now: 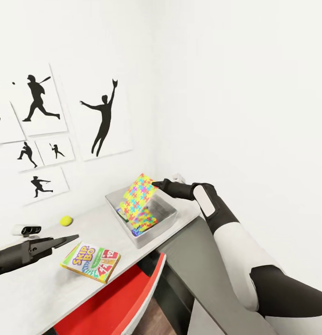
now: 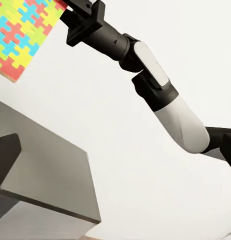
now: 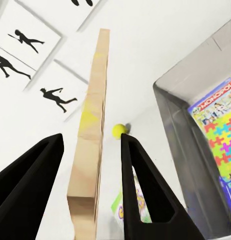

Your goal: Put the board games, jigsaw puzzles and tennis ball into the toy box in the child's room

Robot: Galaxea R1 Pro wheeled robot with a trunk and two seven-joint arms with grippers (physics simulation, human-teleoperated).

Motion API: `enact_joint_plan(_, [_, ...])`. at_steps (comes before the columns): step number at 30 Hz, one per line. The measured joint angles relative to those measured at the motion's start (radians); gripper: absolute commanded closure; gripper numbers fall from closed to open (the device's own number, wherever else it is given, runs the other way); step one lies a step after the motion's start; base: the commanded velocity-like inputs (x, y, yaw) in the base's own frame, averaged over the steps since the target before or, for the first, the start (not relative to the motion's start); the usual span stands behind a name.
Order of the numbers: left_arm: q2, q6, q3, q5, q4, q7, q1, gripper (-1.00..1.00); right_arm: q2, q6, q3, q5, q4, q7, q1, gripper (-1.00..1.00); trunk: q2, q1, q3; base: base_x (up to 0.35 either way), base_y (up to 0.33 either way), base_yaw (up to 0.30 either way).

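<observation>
A white-walled room corner with black baseball silhouette pictures (image 1: 102, 116) sits behind a light-grey surface (image 1: 40, 288), which meets a lower dark-grey counter (image 1: 202, 260) at the corner. In the head view the grey toy box (image 1: 163, 218) stands at the far end of the surface, near that corner. The right claw (image 1: 157, 185) is clamped on the upper far corner of a jigsaw puzzle (image 1: 138, 202), which is held tilted on edge over the toy box, its coloured face turned toward the camera and its lower edge still above the box. The tennis ball (image 1: 65, 220) lies near the wall edge of the surface. A Skip-Bo board game (image 1: 91, 262) lies flat near the front edge, its long axis running roughly toward that edge, above a red chair (image 1: 119, 298). The left claw (image 1: 68, 239) hovers over the surface just beside the game, its jaws wide open on nothing.

From the left wrist the jigsaw puzzle (image 2: 23, 37) hangs from the right claw (image 2: 75, 7) against the white wall, above the dark counter (image 2: 40, 170).

From the right wrist the puzzle (image 3: 90, 135) is seen edge-on between the fingers (image 3: 140, 190); a Monopoly game (image 3: 215, 107) and a second jigsaw puzzle (image 3: 223, 145) lie flat in the toy box (image 3: 170, 120), the tennis ball (image 3: 119, 131) beyond.
</observation>
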Motion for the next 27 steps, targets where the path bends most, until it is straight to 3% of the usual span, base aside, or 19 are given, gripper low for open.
enact_joint_plan(9, [0.000,0.000,0.000,0.000,0.000,0.000,0.000,-1.00,-0.003,0.001,-0.001,-0.002,0.000,0.000,0.000,1.00,0.000,0.000,0.000,-0.041,0.231,0.275])
enact_joint_plan(14, [0.000,-0.001,0.004,-0.001,0.000,0.000,0.000,-1.00,-0.005,0.002,-0.027,0.000,0.000,0.001,0.000,1.00,0.000,0.000,0.000,0.141,0.050,0.253])
enact_joint_plan(20, [0.000,-0.002,0.004,-0.001,0.000,0.000,0.000,-1.00,-0.007,0.005,-0.056,0.002,0.000,0.003,0.000,1.00,0.000,0.000,0.000,0.080,0.029,0.062])
enact_joint_plan(27, [0.000,-0.004,0.005,-0.001,0.001,0.000,0.000,-1.00,-0.009,0.002,-0.061,0.002,-0.003,0.003,0.000,1.00,0.000,0.000,0.000,0.068,0.041,0.005])
